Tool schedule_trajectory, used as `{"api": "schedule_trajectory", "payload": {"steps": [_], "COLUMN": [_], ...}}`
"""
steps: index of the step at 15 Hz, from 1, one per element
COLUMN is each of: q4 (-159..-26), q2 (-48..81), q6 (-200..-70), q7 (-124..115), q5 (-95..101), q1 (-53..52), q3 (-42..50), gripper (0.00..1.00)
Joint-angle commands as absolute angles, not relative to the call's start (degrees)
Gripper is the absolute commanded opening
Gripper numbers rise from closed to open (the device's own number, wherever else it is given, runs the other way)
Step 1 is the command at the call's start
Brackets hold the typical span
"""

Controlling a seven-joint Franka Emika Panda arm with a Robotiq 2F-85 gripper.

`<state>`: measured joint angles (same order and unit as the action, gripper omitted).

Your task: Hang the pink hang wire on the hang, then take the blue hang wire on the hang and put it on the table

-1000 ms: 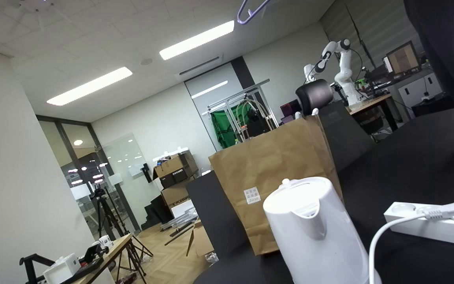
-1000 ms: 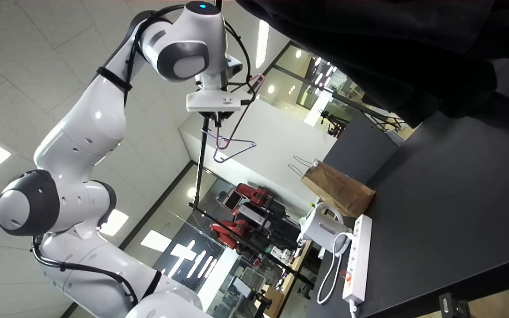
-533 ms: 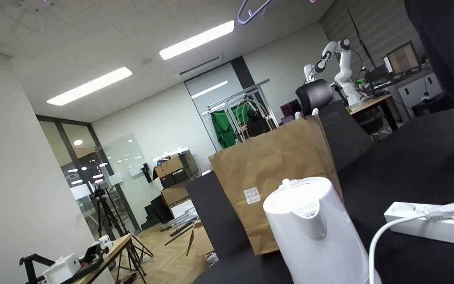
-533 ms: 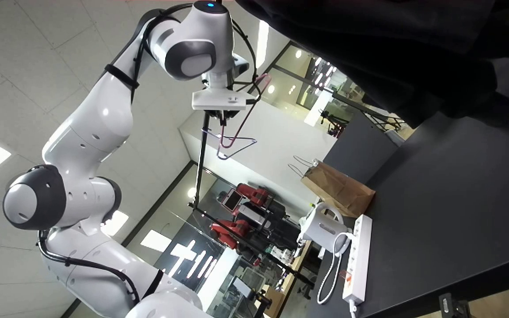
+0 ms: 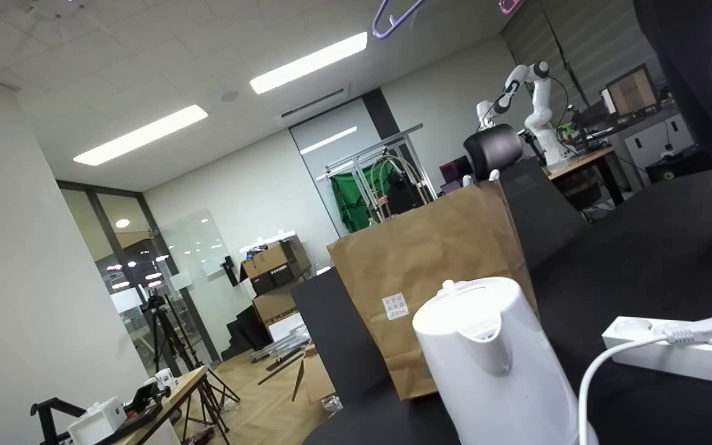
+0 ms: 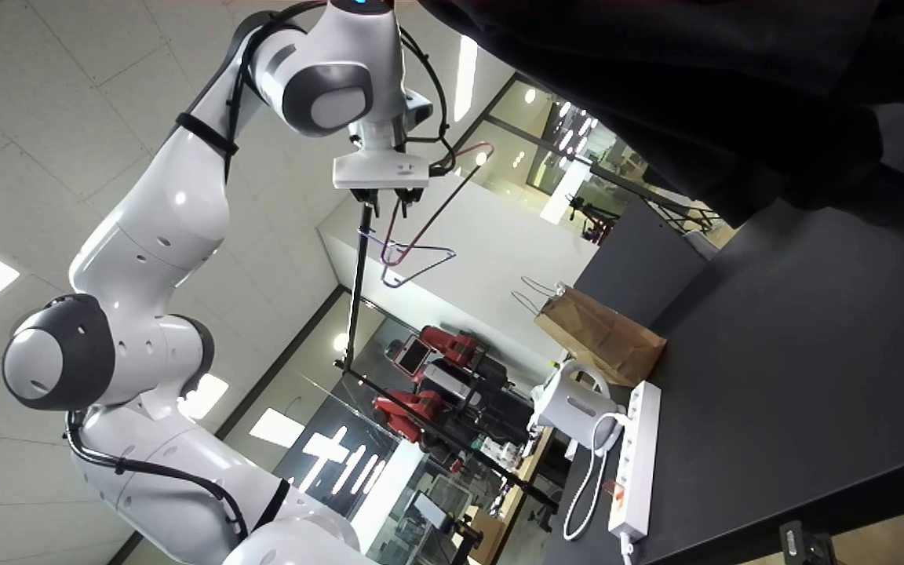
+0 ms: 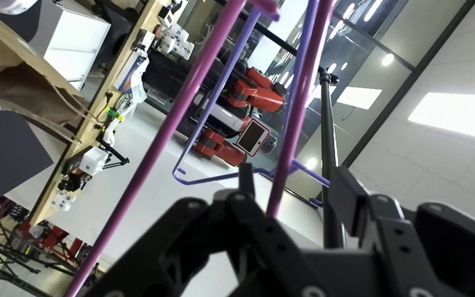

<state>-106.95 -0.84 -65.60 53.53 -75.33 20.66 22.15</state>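
Pink hang wire (image 7: pixel 170 120): raised clear of the worktop (image 6: pixel 781 337), at the claw (image 6: pixel 390 209). Claw stands spread, and a limb of the wire passes between its fingers (image 7: pixel 346 194). Wrist view shows a gap on either side of that limb, narrower toward the finger at 9 o'clock, wider toward the finger at 3. Lower down, the limb goes out of sight among the claw's parts; contact there cannot be told.

In an exterior view, claw taken as clock centre: upper corner of the pink hang wire at 2 o'clock, lower corner at 6. Hook not made out; cannot tell whether it rests on the black pole (image 7: pixel 329 123).

Blue hang wire (image 7: pixel 220 83): behind the pink hang wire in the wrist view, partly overlapped by it. In the same exterior view it lies between 5 and 6 o'clock from the claw, its end overlapping the pole, which runs off toward 7. Worktop spreads out at about 4 o'clock.

In an exterior view, kettle (image 5: pixel 504 371) stands on the worktop, power strip (image 5: pixel 696 364) at its 3 o'clock, paper bag (image 5: pixel 430 247) at its 11. Only a corner of each wire enters there, along the top edge: blue at 12 o'clock, pink at 1.
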Motion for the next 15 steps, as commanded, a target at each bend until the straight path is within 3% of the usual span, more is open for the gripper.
{"api": "schedule_trajectory", "payload": {"steps": [1, 4, 9, 15], "q4": [-103.82, -101.68, -99.91, -104.08], "q2": [-2.80, -5.39, -11.18, -22.42], "q6": [-64.32, -65.57, -66.59, -76.71], "q7": [52.03, 53.41, 56.25, 63.34], "q5": [-72.42, -63.97, -49.04, -37.77], "q1": [21.59, 22.15, 22.16, 19.76], "q3": [22.55, 22.68, 22.67, 19.85], "gripper": [0.83, 0.99, 1.00, 1.00]}}
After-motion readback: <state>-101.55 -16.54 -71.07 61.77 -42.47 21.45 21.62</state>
